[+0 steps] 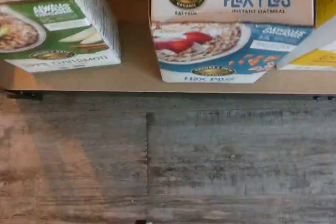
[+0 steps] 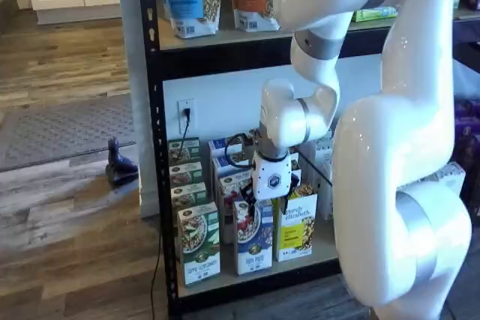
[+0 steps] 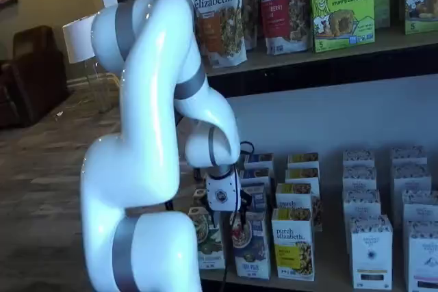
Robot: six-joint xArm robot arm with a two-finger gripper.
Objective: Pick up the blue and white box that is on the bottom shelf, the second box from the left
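The blue and white box stands upright at the front edge of the bottom shelf, between a green-and-white carton and a yellow carton, close beside both; the wrist view shows its top flap and the front panel marked "Flax Plus". The hand hangs in front of the box at its upper part with nothing in it, its fingers not clearly shown, though they appear to stand fully apart. The carton is probably light, with smooth, thin card walls that dent under force, so a moderate pinch across the narrow top, clear of the neighbours, looks safest.
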